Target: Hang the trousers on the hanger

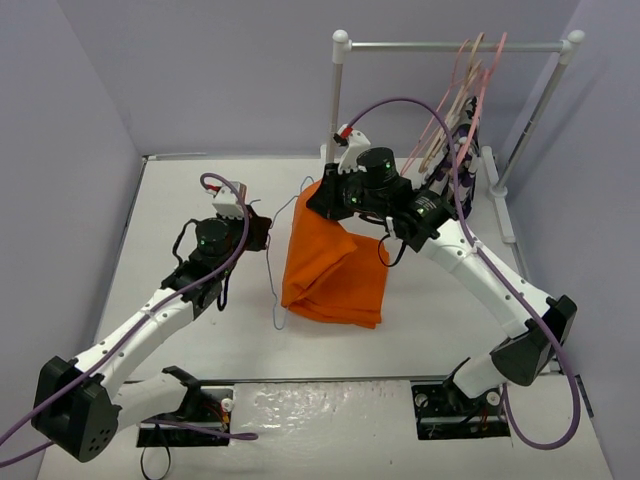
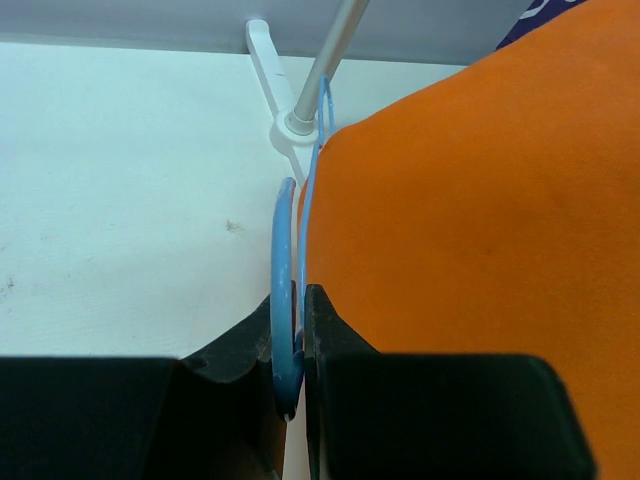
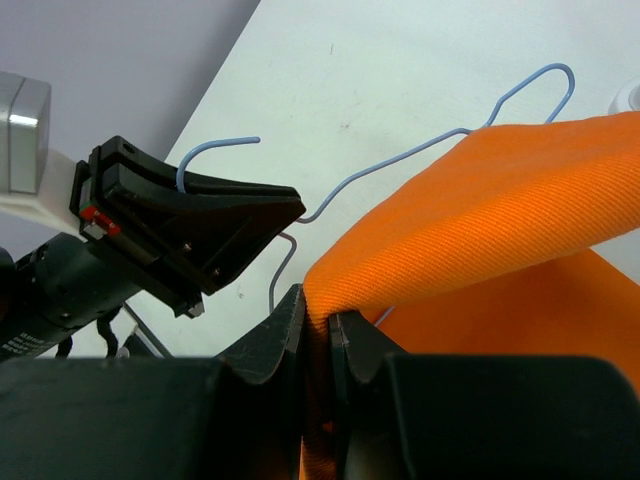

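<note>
Top external view, item one: the trousers [image 1: 335, 275], plain bright orange cloth, in a folded bundle at mid-table. The upper edge is lifted at the right gripper and the rest drapes down to the table [image 1: 420, 340].

Item two: the hanger [image 2: 285, 290], thin light-blue wire, at the left side of the trousers. In the top view its wire runs down along the left edge of the cloth. In the right wrist view part of the frame passes behind the raised orange fold, with the rounded end of one arm showing above it. In the left wrist view the wire lies against the trousers' edge.

Item three: left gripper [image 2: 295, 300]. The fingers are closed tight on the blue wire, with nothing else between them. It is at the left of the bundle and points toward it.

Item four: right gripper [image 3: 315, 310]. The fingers are pinched together on a fold of the orange cloth at its upper edge. The seam of the fold sits between the pads. The left gripper lies just ahead of it in the right wrist view.

Item five: clothes rack [image 1: 450, 46], a metal rail on two white-capped posts at the far right of the table. One post and its white foot show behind the trousers in the left wrist view.

Item six: pink hangers [image 1: 480, 90], slung on the rail above the right arm, well apart from the trousers.
</note>
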